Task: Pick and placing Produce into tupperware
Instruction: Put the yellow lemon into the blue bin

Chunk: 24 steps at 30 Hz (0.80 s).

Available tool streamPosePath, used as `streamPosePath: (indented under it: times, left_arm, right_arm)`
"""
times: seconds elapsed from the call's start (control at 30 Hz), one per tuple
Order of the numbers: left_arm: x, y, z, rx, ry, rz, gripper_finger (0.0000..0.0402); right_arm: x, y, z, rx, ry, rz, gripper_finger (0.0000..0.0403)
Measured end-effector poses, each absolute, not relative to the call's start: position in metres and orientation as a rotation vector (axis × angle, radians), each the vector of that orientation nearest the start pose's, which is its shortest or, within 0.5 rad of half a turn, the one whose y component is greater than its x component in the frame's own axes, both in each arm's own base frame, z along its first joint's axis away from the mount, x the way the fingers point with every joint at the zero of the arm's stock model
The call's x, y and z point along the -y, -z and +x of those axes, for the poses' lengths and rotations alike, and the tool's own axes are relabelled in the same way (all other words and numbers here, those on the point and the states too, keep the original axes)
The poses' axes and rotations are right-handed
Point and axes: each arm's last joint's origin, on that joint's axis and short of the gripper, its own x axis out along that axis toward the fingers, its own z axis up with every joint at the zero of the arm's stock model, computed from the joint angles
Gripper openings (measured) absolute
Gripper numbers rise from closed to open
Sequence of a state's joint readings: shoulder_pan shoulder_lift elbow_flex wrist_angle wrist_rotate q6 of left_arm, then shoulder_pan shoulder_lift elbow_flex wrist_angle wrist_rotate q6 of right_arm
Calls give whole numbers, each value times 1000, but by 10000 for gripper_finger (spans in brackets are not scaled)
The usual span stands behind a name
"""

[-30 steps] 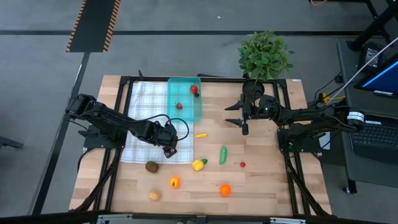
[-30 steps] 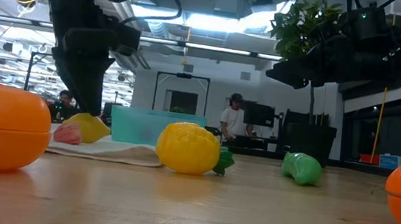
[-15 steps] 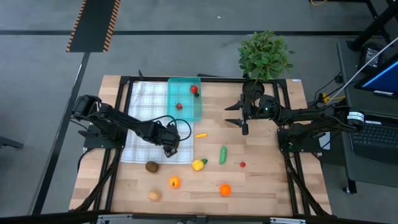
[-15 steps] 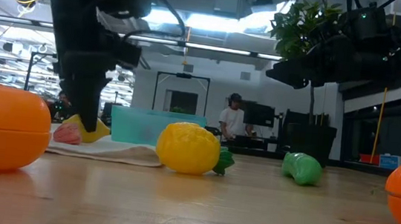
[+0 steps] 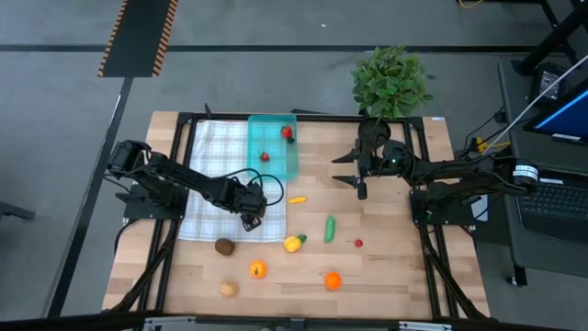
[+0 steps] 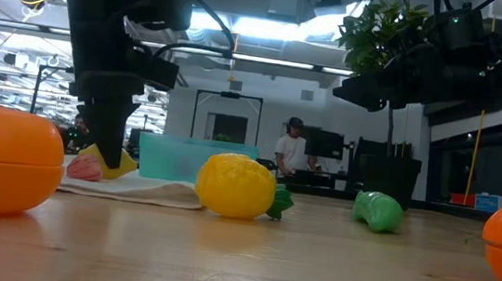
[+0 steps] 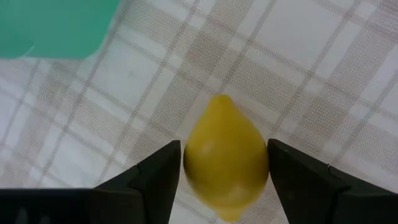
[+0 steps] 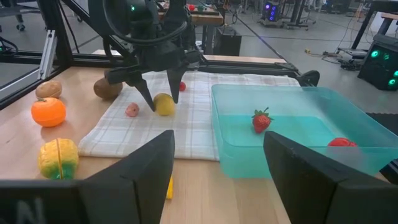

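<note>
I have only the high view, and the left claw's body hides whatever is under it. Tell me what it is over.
Observer: A yellow lemon lying on the checked cloth. The left claw stands open with one finger on either side of it.
Operator: Say whether it is lifted.
Observer: No. The low view shows it down on the cloth, under the claw.
Operator: Report anything close beside it.
Observer: A small pink piece lies on the cloth right next to the lemon, outside the fingers.
</note>
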<state>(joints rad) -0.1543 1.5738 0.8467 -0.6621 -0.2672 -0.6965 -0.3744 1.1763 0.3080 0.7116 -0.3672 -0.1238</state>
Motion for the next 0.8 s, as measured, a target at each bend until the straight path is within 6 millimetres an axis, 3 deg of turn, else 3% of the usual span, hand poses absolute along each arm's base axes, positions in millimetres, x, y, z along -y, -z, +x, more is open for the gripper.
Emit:
streamPosePath:
  times: [0.8]
  left_arm:
    - [26, -142, 263, -1323, -522, -290, 229]
  right_arm:
    - [69, -184, 205, -149, -2, -52, 249]
